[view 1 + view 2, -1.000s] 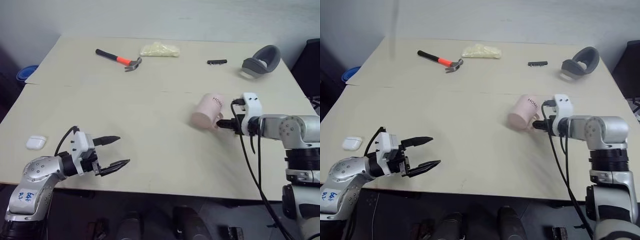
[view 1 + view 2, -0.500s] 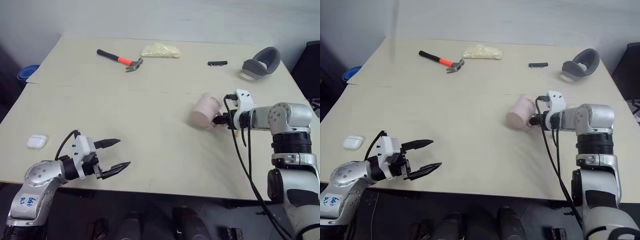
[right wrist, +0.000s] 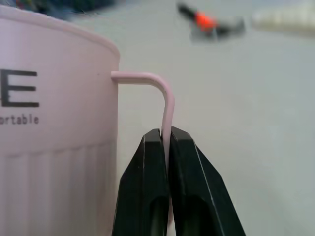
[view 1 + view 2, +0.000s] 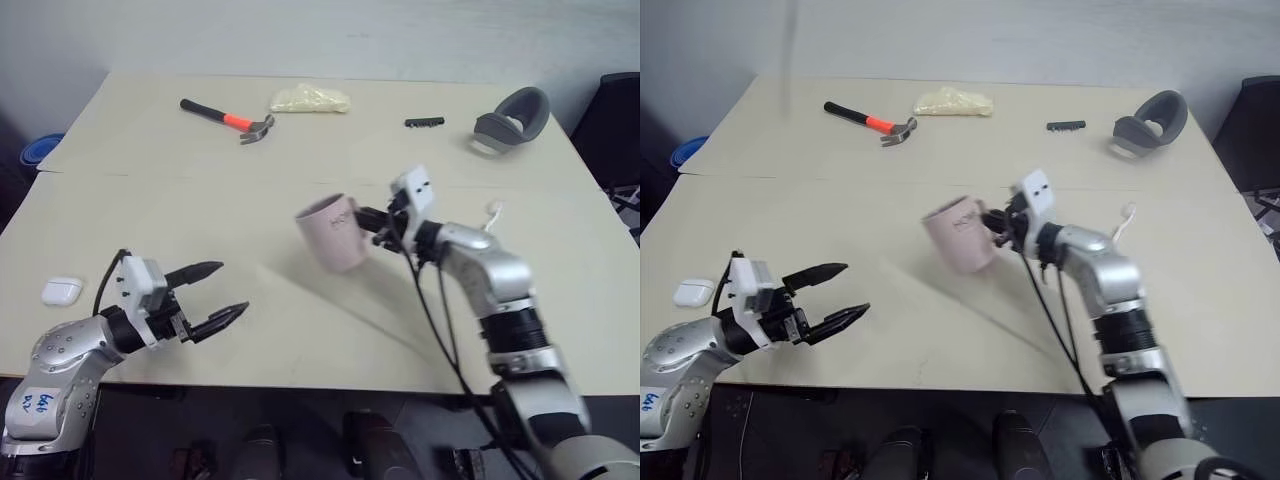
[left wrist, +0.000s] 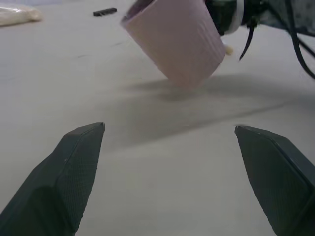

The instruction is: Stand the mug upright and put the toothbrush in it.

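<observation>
Over table centre: I hold the mug [image 4: 334, 232] by its handle, lifted off the table [image 4: 300, 150], shadow under it.
Right gripper [image 3: 164, 142]: fingers pinched shut on the thin handle loop, seen clearly from the right wrist.
Left gripper [image 4: 222, 292]: fingers spread wide, nothing between them, hovering near the table's front-left edge, well apart from the mug.
Mug attitude: tilted, not upright yet. Rim points up and toward my left, base down toward the right gripper. Long axis is roughly diagonal.
Key relation: mug body hangs to the left of the right fingers, handle on the gripper side. I judge the wrist must roll so the base faces down before I set it on the table.
Toothbrush [image 4: 493, 211]: I think it is the slim pale thing on the table just past my right forearm, right of the mug. Mostly hidden by the arm; head end not readable.
Nearer arm: right one is much closer to the toothbrush, but it is busy with the mug. Left is free yet far away.
Hard to see: mug base and its clearance above the table, and how much handle sits inside the pinch.
Clutter: hammer [image 4: 226, 116] and black bar [image 4: 424, 122] at the far side, well clear.
</observation>
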{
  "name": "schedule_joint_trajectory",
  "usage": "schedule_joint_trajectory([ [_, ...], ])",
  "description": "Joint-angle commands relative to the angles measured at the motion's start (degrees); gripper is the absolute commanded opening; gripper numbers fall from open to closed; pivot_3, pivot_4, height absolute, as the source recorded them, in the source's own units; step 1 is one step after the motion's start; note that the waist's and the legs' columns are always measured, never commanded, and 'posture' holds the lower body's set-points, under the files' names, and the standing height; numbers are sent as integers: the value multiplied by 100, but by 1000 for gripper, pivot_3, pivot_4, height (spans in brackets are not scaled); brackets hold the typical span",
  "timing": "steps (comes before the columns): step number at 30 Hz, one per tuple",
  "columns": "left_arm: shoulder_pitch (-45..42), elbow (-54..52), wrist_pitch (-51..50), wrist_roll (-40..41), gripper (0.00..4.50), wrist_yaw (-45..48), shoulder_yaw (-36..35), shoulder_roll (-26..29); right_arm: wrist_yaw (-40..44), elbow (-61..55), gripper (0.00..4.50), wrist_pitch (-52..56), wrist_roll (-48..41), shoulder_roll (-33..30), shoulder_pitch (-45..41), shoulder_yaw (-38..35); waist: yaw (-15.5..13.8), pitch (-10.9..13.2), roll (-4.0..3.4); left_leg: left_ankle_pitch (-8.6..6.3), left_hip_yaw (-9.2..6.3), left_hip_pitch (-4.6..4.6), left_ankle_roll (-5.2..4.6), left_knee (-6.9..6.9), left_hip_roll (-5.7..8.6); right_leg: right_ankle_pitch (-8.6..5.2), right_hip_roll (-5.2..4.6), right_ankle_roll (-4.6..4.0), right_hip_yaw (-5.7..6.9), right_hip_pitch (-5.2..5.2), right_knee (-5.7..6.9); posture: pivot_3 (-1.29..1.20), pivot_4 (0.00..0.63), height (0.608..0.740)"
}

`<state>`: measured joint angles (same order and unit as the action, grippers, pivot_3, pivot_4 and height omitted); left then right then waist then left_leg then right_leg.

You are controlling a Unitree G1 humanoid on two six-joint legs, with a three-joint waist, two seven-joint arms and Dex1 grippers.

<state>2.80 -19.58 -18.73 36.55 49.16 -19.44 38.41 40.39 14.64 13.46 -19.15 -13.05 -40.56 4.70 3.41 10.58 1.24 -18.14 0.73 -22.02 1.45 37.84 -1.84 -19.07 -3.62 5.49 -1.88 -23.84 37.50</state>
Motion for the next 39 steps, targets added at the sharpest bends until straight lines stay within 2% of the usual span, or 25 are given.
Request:
schedule_joint_trajectory([
  [1, 152, -125, 77, 102, 4500, -41, -337, 5, -141, 958, 26, -1985, 518, 539, -57, 68, 4, 0, 0, 2, -1, 1, 3, 1, 1, 0, -2, 0, 1, 1, 0, 0, 150, 740],
  [4, 194, -116, 122, 36, 4500, -88, -433, 20, -275, 2019, 26, -2924, 936, 855, -294, 155, -18, 0, -1, 3, -3, 0, 6, 3, 5, 0, -6, 0, 5, 2, -1, 0, 150, 740],
  [8, 304, -237, 91, 32, 4500, -67, -502, 90, -148, 3081, 26, -3663, 1085, 1023, -568, 74, -1, 0, -1, 19, -3, 0, 33, 7, 7, 0, -9, 0, 5, 3, 0, 0, 150, 740],
  [12, 523, -327, 104, 37, 4500, -15, -600, 131, 271, 3279, 1043, -4185, 1039, 867, -585, 0, 18, 1, -1, 19, -5, 0, 38, 4, 2, 0, -5, -1, 6, 2, 0, 0, 150, 740],
  [15, 627, -365, 142, 10, 4500, -7, -597, 104, 535, 3062, 2087, -4289, 989, 638, -502, -38, 18, 1, -1, 18, -5, 0, 37, 4, 2, 0, -6, -1, 5, 3, 0, 0, 150, 740],
  [19, 628, -387, 164, -30, 4500, -66, -488, 30, 909, 2492, 3413, -3945, 849, 275, -240, -82, -7, 1, -1, 17, -8, 0, 36, 4, 3, 0, -9, -1, 6, 4, 0, 0, 150, 740],
  [22, 520, -309, 324, -250, 4500, -173, -334, -55, 1244, 1731, 4420, -3317, 694, -238, 240, -132, -37, 1, -1, 12, -8, 1, 27, 4, 3, 0, -11, -1, 6, 6, -1, 0, 150, 740],
  [24, 459, -237, 406, -337, 4500, -185, -270, -93, 1462, 1203, 4467, -2896, 502, -648, 654, -251, -66, 1, -1, 3, -14, 1, 10, 5, 6, 0, -16, -1, 12, 11, -4, 0, 150, 740],
  [26, 496, -208, 135, -163, 4500, 12, -199, 29, 1962, 200, 4467, -2117, -183, -1236, 1410, -512, -131, 1, -1, 1, -15, 0, 6, 7, 8, 0, -18, 0, 13, 15, -9, 0, 150, 740],
  [29, 436, -75, 182, -203, 4500, 64, -224, 48, 1889, -937, 4467, -1248, -846, -1859, 2329, -1090, -183, 4, -6, -7, -15, 0, -6, 5, 7, 0, -17, 0, 14, 19, -17, 0, 150, 740],
  [31, 401, 92, 296, -328, 4500, 129, -231, 93, 1805, -1371, 4467, -1255, -851, -2225, 2910, -1520, -170, 4, -6, -7, -13, 3, -7, 7, 7, 0, -17, -1, 12, 22, -22, 0, 150, 740],
  [33, 220, 272, 238, -337, 4500, 320, -217, 294, 1740, -1553, 4467, -1560, -563, -2766, 3956, -2595, -165, 4, -6, -7, -7, 21, -7, 8, 6, 0, -10, 0, 6, 36, -38, 0, 150, 740],
  [36, -382, 323, -92, -9, 4500, 352, -294, 549, 1157, -1664, 4467, -1381, -655, -2932, 4914, -3993, -322, 11, -18, -8, -5, 79, -6, -29, 12, -3, 8, -5, 6, 89, -68, 0, 150, 740],
  [39, -857, 533, -189, 44, 4500, 399, -195, 590, 1036, -1682, 4467, -1562, -585, -2749, 5683, -4531, -316, 6, -8, -9, -1, 100, -5, -34, 10, -1, 10, -2, 2, 119, -81, 0, 150, 740],
])
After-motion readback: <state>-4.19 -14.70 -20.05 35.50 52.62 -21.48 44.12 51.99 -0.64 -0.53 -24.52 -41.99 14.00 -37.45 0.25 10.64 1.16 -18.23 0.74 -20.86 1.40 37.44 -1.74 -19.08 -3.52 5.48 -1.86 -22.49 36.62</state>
